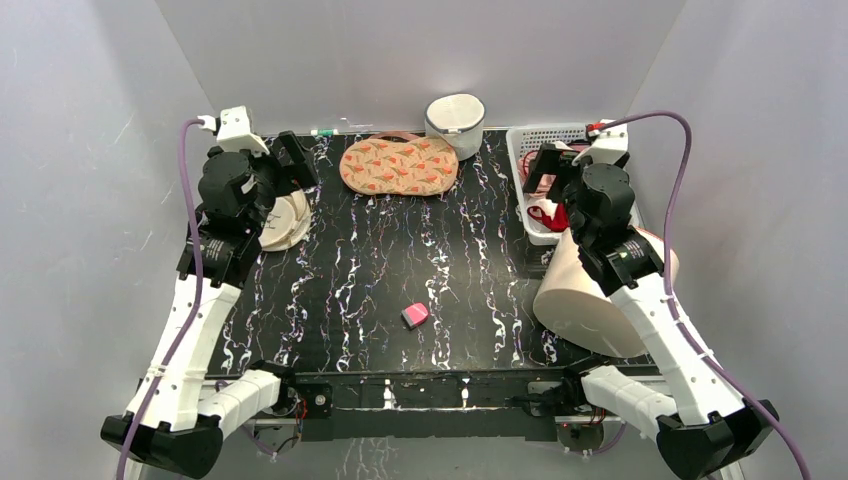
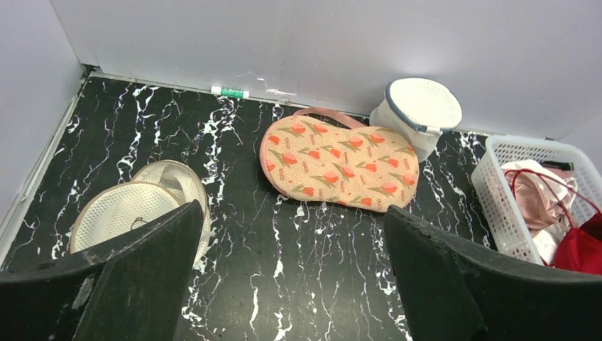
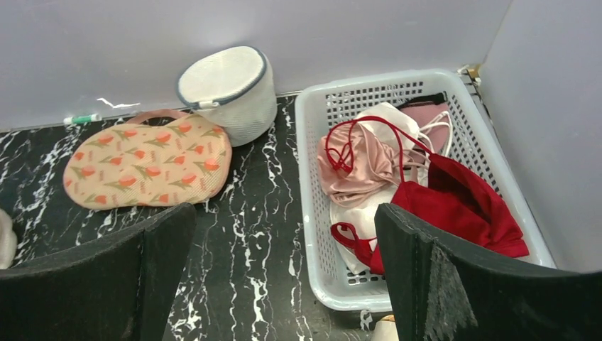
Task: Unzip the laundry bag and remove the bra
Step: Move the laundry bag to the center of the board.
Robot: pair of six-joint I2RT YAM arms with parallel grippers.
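Left claw (image 2: 294,220) and right claw (image 3: 284,213) hang wide open, empty. Laundry bag (image 1: 399,166) lies flat near the desk's (image 1: 400,260) back edge, untouched. Unzipping has not started; next calls for reaching over to it.

Laundry bag (image 1: 399,166) interior out of sight; white basket (image 2: 529,144) partly beyond the right edge; tiny green-and-white object (image 2: 230,91) unidentifiable

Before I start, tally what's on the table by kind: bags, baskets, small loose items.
Bags and pouches: 4 (flat peach leaf-print fabric laundry bag, white cylindrical mesh bag, cream round mesh pouch, large cream drum-shaped bag)
Baskets: 1 (white plastic basket)
Small items: 2 (small pink block, green-and-white tube)
Total: 7
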